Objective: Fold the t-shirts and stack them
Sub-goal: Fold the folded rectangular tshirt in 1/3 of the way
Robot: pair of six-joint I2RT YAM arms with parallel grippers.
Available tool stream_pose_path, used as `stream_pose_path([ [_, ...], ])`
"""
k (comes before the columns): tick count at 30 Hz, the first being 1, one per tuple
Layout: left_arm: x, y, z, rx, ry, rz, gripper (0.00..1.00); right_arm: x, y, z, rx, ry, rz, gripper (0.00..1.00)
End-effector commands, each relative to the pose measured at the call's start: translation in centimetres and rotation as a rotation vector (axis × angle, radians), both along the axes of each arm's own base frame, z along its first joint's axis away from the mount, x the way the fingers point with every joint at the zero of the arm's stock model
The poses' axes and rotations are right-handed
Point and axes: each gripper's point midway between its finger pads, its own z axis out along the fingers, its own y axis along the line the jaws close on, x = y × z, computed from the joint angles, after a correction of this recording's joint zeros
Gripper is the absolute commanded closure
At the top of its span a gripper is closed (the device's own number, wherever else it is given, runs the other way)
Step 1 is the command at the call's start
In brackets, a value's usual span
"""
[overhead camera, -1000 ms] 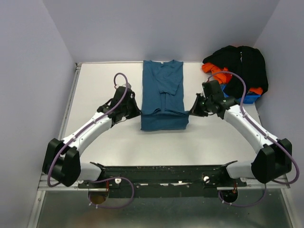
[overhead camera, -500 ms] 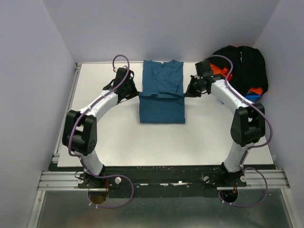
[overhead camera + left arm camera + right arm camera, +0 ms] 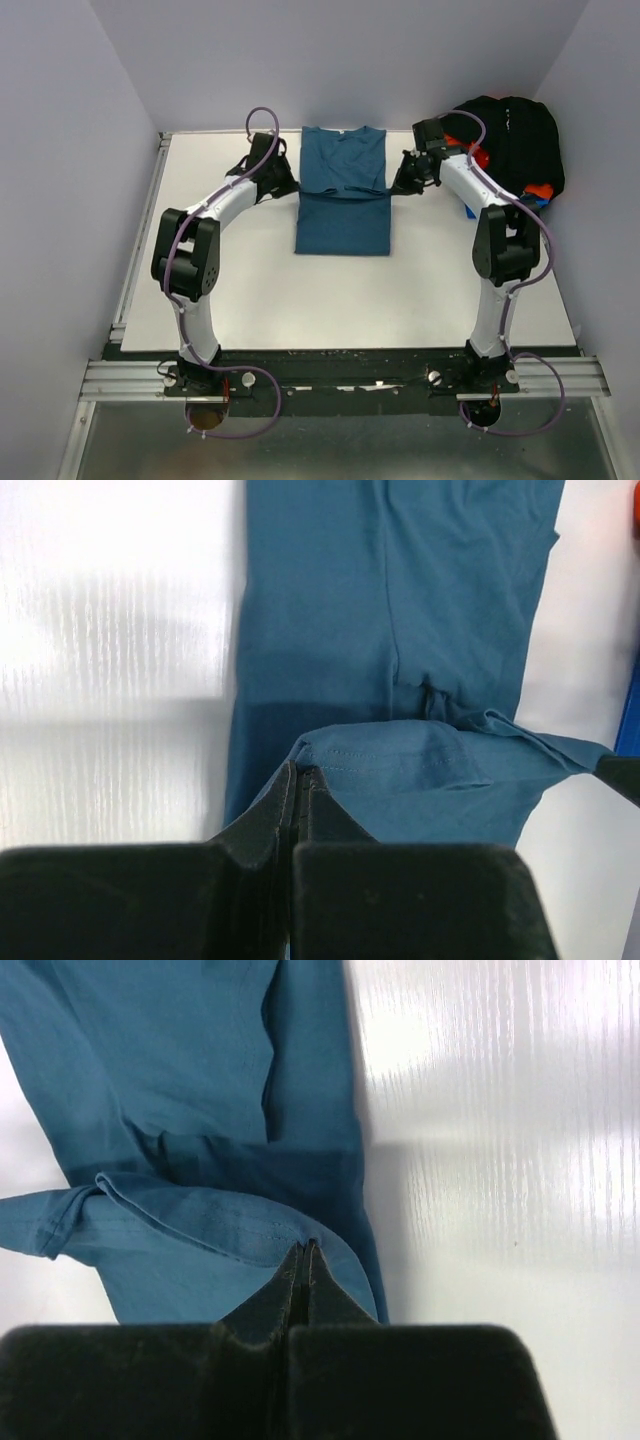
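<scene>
on white table (image 3: pixel 230 285), plain teal t-shirt (image 3: pixel 342 218)

Table (image 3: pixel 220 290): teal t-shirt (image 3: pixel 343 220), perhaps shirt heap (image 3: pixel 512 135)

I work on a white table (image 3: pixel 250 290) boxed in by plain, pale lavender walls: a far wall (image 3: pixel 340 60), a left wall (image 3: pixel 60 200) and a right wall (image 3: pixel 605 280). An aluminium rail (image 3: pixel 120 378) runs along the table's near edge, with a dull grey surface (image 3: pixel 340 450) nearer still. The light is soft and even, and leaves streaky white glare (image 3: pixel 480 1060) on the tabletop.
</scene>
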Motion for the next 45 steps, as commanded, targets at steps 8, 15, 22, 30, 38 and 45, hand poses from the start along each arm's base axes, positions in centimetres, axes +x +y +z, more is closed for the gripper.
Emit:
stream_pose_path([
  [8,3.9,-0.3,-0.9,-0.071,-0.021,-0.007,0.50,4.0,-0.4,-1.6,0.037,0.014,0.018,0.45],
  [15,1.6,1.3,-1.0,-0.040,-0.032,0.000,0.11,-0.5,-1.2,-1.6,0.043,0.004,0.008,0.37],
  [22,-6.2,1.2,-2.7,-0.067,0.007,-0.032,0.30,-9.2,0.0,-4.6,0.128,0.052,0.091,0.50],
  [30,-10.7,1.1,-6.4,-0.059,0.093,-0.076,0.43,-12.8,0.7,-6.4,0.180,0.094,0.145,0.58],
  [38,-12.1,0.6,-8.2,-0.051,0.143,-0.106,0.49,-13.1,1.0,-7.9,0.172,0.135,0.151,0.67],
  [45,-12.9,0.8,-8.4,-0.042,0.149,-0.116,0.51,-13.5,1.5,-8.3,0.172,0.146,0.172,0.75],
])
